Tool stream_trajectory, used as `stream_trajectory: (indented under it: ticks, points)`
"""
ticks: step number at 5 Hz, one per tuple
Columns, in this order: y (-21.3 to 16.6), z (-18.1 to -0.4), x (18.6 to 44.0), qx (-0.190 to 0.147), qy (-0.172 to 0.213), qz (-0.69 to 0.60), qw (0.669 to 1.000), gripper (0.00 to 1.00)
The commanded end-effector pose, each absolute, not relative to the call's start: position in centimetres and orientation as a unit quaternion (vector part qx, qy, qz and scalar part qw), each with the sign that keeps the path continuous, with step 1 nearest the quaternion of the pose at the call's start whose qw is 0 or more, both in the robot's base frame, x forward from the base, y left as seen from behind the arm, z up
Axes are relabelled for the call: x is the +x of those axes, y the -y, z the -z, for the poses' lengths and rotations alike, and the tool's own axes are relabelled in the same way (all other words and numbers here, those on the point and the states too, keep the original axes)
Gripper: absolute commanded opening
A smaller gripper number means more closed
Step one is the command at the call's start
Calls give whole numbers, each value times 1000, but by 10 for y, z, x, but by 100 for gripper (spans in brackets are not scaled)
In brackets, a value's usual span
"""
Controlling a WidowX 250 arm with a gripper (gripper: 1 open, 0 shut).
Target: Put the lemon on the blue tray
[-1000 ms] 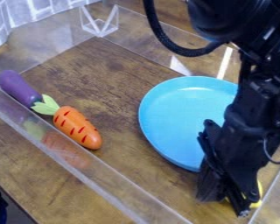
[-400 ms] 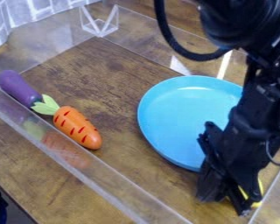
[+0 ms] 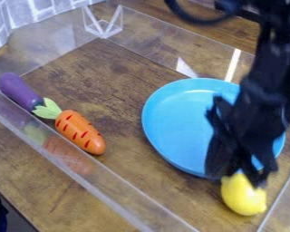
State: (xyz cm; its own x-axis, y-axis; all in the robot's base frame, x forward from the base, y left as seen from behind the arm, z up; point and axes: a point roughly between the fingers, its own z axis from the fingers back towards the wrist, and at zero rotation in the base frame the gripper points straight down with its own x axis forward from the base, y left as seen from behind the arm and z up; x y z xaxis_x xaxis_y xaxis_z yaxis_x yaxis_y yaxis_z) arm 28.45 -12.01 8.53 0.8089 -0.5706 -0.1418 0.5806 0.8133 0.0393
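Note:
The lemon [image 3: 245, 195] is a small bright yellow oval at the lower right, just off the near right rim of the blue tray [image 3: 184, 113]. My black gripper [image 3: 241, 178] comes down on it from above and is shut on its top, which the fingers hide. The image is blurred there, so I cannot tell whether the lemon touches the table or hangs just above it. The tray is a large round sky-blue plate right of centre, and my arm covers its right part.
An orange carrot [image 3: 80, 132] with a green top and a purple eggplant [image 3: 17, 89] lie at the left on the wooden table. A clear plastic wall [image 3: 99, 186] runs along the front edge. A clear stand [image 3: 105, 18] is at the back.
The gripper has risen from the table at the lower right and shifted slightly toward the tray. The lemon, hidden under the fingers before, now shows below them.

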Motion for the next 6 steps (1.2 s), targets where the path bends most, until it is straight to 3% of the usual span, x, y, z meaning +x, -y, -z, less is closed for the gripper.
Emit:
stream_trajectory:
  ticks: [1, 2, 6]
  points:
    - [103, -130, 292, 42, -13, 271, 962, 0]
    - [115, -111, 289, 39, -18, 282, 958, 100]
    - [146, -48, 267, 22, -35, 314, 948, 100]
